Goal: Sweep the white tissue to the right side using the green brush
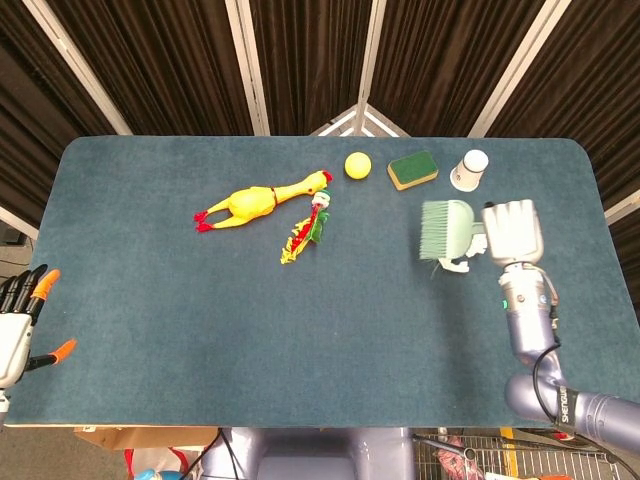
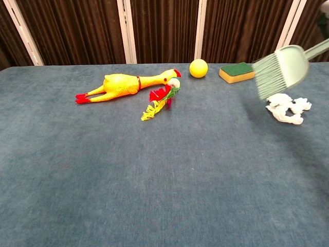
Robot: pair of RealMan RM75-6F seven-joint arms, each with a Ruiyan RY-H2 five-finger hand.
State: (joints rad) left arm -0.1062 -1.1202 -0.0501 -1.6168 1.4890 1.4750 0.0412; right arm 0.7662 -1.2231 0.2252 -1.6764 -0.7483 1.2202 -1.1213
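Green plastic bristles hang clear of the blue felt-covered table (image 1: 150,300) — we see the green hand brush (image 1: 444,230) lifted and tilted, its handle wrapped in the fingers of our right hand (image 1: 512,233), likely raised to reset for another stroke. The crumpled white tissue (image 2: 288,108) lies just right of the brush head, on the table. Left of the brush sit the green-and-yellow sponge (image 1: 412,169), yellow ball (image 1: 357,165) and yellow rubber chicken (image 1: 262,200). Far left of the brush, our left hand (image 1: 18,330) idles, fingers spread, holding nothing. The only writing we spot is on the right arm's lower casing, too small to read.
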